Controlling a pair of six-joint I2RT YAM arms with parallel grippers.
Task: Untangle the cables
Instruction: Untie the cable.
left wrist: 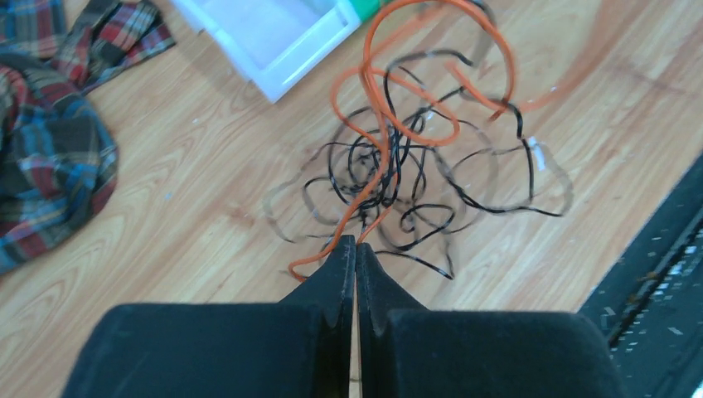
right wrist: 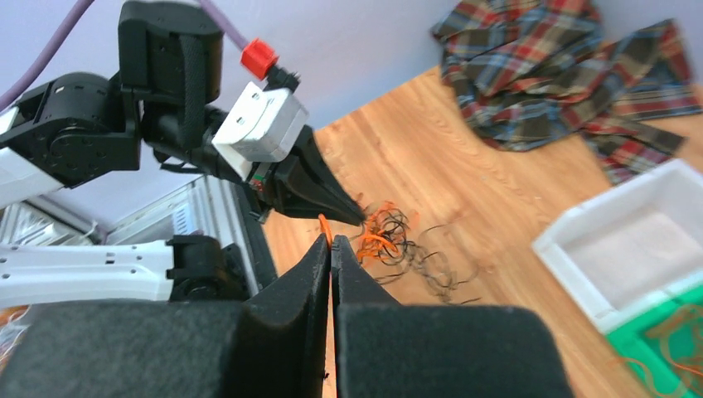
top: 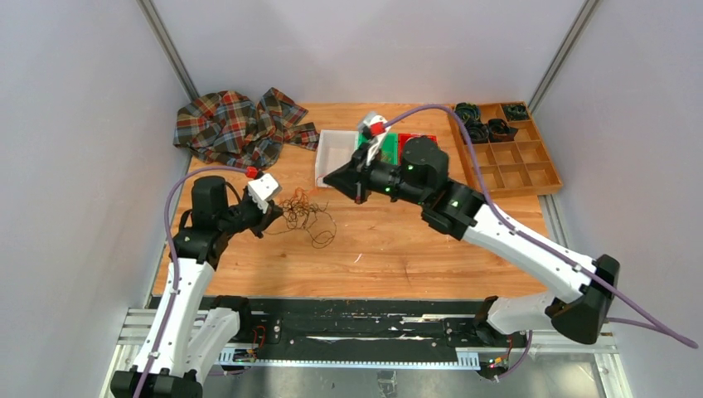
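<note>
A tangle of thin black and orange cables [top: 308, 215] hangs above the wooden table left of centre. My left gripper [top: 278, 214] is raised at the tangle's left edge. In the left wrist view its jaws [left wrist: 356, 242] are shut, with an orange cable [left wrist: 377, 170] running into the tips and the tangle [left wrist: 414, 178] spread just ahead. My right gripper [top: 358, 196] hovers right of the tangle. Its jaws [right wrist: 331, 240] are shut, with an orange strand [right wrist: 326, 224] pinched at the tip. The left gripper [right wrist: 352, 217] and the tangle [right wrist: 398, 245] sit close beyond it.
A plaid cloth [top: 236, 124] is heaped at the back left. A white bin [top: 336, 157] and green and red trays [top: 410, 143] stand at the back centre. A wooden compartment box [top: 510, 162] at the back right holds dark coiled rolls [top: 485, 126].
</note>
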